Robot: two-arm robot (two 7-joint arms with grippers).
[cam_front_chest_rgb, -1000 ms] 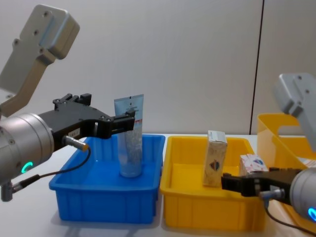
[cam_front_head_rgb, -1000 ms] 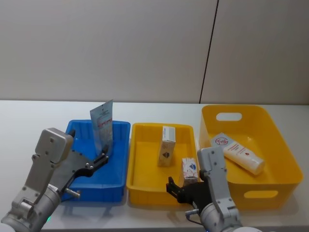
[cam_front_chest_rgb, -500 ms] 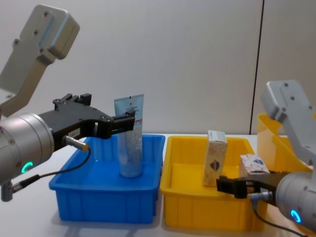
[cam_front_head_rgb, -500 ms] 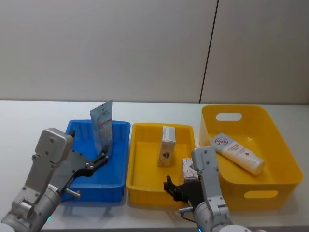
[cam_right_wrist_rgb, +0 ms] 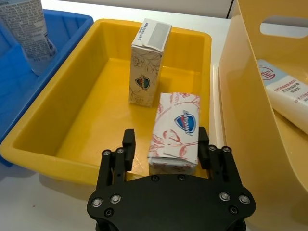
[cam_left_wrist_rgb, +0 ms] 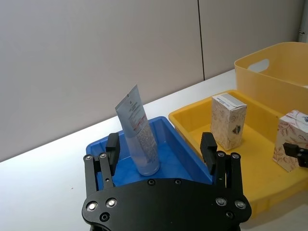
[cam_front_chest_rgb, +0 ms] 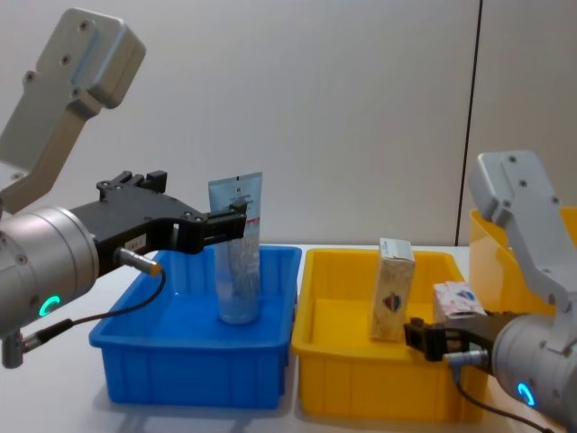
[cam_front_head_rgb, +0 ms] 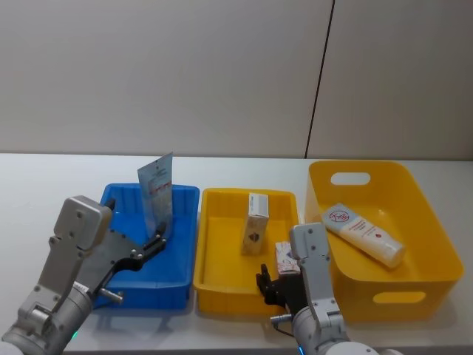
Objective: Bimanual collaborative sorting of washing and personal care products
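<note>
A pale-blue squeeze tube (cam_front_head_rgb: 157, 194) stands upright in the blue tray (cam_front_head_rgb: 140, 270). My left gripper (cam_left_wrist_rgb: 160, 149) hangs open just short of the tube, its fingers spread wider than it. Two printed cardboard boxes stand in the yellow tray (cam_front_head_rgb: 222, 266): a taller one (cam_front_head_rgb: 256, 222) at mid-tray and a smaller one (cam_right_wrist_rgb: 175, 130) near the front wall. My right gripper (cam_right_wrist_rgb: 166, 138) is open around the smaller box, one finger close against it and a gap at the other. A white tube (cam_front_head_rgb: 366, 234) lies in the yellow basket (cam_front_head_rgb: 414, 222).
The three containers sit side by side on the white table, blue tray on the left, yellow tray in the middle, deep handled basket on the right. A grey wall stands close behind them. Bare tabletop lies to the far left and along the front.
My right arm has shifted to the left, and the smaller box between its fingers sits slightly further left too. The left arm and the standing tube have not moved.
</note>
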